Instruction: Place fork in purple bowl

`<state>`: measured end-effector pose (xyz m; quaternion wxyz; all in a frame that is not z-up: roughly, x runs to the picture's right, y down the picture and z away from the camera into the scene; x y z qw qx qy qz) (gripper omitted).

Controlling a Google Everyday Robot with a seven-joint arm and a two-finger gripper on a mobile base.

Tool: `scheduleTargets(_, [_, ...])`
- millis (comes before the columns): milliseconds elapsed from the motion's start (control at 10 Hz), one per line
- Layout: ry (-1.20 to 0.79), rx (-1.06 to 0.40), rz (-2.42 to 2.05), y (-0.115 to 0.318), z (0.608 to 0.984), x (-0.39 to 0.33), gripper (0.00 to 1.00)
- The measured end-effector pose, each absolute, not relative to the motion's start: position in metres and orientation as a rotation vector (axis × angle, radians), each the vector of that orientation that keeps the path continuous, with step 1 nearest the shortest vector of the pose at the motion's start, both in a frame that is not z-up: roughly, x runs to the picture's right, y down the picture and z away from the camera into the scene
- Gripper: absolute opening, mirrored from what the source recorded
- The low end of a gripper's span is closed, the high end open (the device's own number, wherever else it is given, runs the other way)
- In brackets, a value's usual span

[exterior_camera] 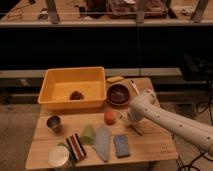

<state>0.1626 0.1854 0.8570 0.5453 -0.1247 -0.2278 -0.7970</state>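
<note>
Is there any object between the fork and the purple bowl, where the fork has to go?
Nothing visible does. The gripper is low over the table, right at the fork, and the purple bowl sits just behind them. The small orange object stands to the side, off that path.

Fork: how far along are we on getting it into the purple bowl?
Done: the approach. The gripper is low at the table, right of the round orange item, at the fork. In hand: the pickup. The fork lies on the table, and a grip cannot be confirmed. Left: lift, carry to the purple bowl, which holds no fork, and release.
</note>
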Motion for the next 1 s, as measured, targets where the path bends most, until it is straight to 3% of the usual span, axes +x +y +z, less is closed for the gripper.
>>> scheduleTargets(400, [-0.548,-0.301,-1.901,0.1869,0.8587,0.1582,0.52])
scheduleTargets(600, [-0.561,-0.305,-1.905,0.1885,0.8598,0.1583,0.36])
scheduleTargets(1000, [-0.584,-0.304,-1.907,0.1917,0.8616,0.1537,0.33])
